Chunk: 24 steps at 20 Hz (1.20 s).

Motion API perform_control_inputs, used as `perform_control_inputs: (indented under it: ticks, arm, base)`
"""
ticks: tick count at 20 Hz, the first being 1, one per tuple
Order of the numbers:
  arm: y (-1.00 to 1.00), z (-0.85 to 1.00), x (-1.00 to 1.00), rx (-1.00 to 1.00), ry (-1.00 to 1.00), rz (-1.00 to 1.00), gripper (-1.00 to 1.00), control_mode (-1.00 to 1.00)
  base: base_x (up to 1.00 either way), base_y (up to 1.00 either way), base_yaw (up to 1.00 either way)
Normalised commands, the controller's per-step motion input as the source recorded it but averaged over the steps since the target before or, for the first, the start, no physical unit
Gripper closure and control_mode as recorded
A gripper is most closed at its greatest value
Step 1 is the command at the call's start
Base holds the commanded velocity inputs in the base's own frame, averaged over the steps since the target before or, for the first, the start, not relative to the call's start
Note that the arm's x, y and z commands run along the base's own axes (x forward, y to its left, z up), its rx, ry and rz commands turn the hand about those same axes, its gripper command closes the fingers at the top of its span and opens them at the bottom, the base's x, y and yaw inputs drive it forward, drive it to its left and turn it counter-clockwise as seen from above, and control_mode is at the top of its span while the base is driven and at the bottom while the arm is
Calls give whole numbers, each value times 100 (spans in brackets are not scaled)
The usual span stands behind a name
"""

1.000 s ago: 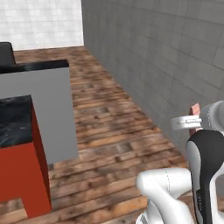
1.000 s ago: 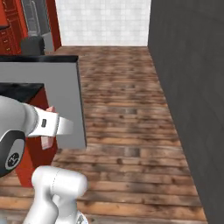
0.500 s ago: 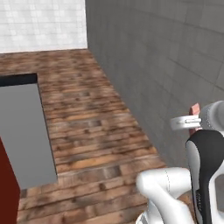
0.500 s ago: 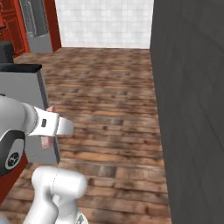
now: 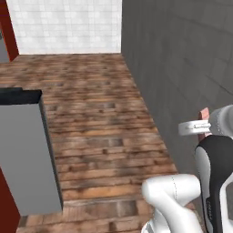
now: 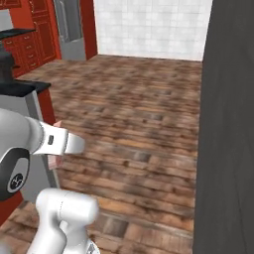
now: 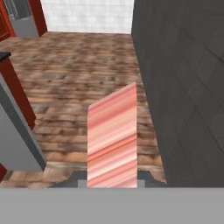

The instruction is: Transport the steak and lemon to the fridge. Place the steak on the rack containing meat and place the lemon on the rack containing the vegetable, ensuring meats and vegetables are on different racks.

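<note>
The jaws are clamped on the steak (image 7: 112,140), which stands as a striped pink slab rising from the bottom centre of the hand view, long axis running up and down, across the hand's pointing direction. A dark grey wall (image 7: 183,83) fills the right side. Plank floor (image 7: 78,74) runs to white tiles (image 7: 87,15) at top; a grey bench (image 5: 25,154) sits lower left.

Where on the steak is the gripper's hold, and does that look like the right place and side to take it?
The gripper is shut on the steak near the middle of its length, a finger on each long side edge, so the flat slab stands on edge and sticks out above and below the hand. For a thin flat piece, pinching across the width near the middle looks sound.
</note>
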Motion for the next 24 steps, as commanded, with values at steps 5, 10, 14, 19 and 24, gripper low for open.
perform_control_inputs:
  ticks: [5,10,14,19,24]
  arm:
    - [0,0,0,0,0,0,100,100]
    - [0,0,0,0,0,0,100,100]
    - [0,0,0,0,0,0,100,100]
    - [0,0,0,0,0,0,100,100]
    - [0,0,0,0,0,0,100,100]
  base:
    - [100,0,41]
    - [100,-7,45]
    - [100,-51,42]
    - [100,-88,26]
    - [100,-83,18]
